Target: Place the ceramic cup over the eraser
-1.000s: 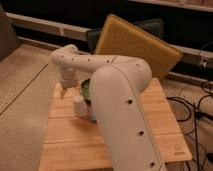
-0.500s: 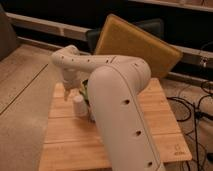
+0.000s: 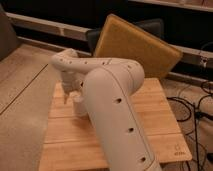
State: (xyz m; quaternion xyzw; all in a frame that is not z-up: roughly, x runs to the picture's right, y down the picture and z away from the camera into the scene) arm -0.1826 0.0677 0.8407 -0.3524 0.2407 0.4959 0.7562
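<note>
Arm: cream-white, with a row of small dark round holes along its side. Gripper: same cream-white, at the table's left side, low over the top. Cup: plain white, no pattern, just right of the gripper. Table: light honey wood, with plank seams and faint grain. Board, far and tilted: mustard yellow, darker brown edge. Chair behind the board: black. Floor, left: grey-beige with a dark seam line. Cables, right: black.
</note>
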